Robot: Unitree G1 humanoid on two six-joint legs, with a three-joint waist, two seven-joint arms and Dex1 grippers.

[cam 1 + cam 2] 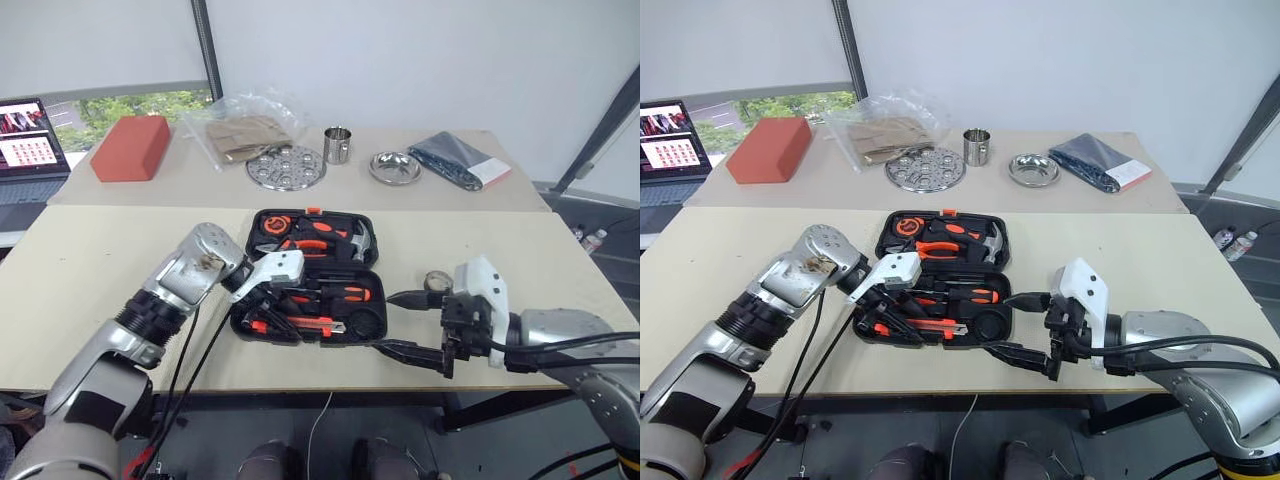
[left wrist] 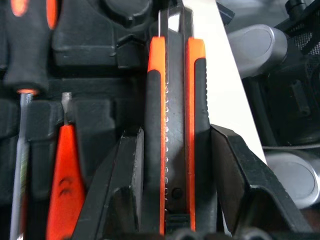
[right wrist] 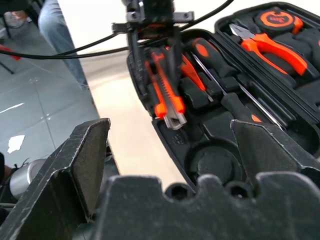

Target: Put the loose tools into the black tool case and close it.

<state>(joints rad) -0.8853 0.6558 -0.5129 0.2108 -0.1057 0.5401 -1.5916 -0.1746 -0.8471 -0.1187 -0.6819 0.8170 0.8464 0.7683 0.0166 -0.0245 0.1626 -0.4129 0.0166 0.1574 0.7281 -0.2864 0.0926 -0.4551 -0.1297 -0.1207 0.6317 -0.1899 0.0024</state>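
The pale tabletop [image 1: 90, 270] fills the middle of the head views, and the black tool case [image 1: 305, 275] lies open at its centre, lid half toward the top of the frame, base half toward the bottom, with pliers, a hammer and a tape measure seated in the lid. The step in hand looks like seating the utility knife [image 2: 175, 130] in the base half along the near edge of the case. The left gripper [image 1: 262, 300] reaches in from the lower left of the frame, and its wrist view shows the orange and black knife lying lengthwise between its fingers [image 2: 125, 190], which stand on either side of the handle; whether they are pinching it or have begun to let go, I cannot tell. Two screwdrivers [image 3: 215, 75] sit in recesses beside it. The right gripper [image 1: 415, 325] waits at the lower right of the frame, just off the case's right end, fingers spread wide and holding nothing. The grey tape roll [image 1: 437, 281] lies on the tabletop just beyond it, to the right of the case, and is probably the next tool to fetch. The next move likely calls for pressing the knife flat into its slot and drawing the left fingers out without dragging it along.
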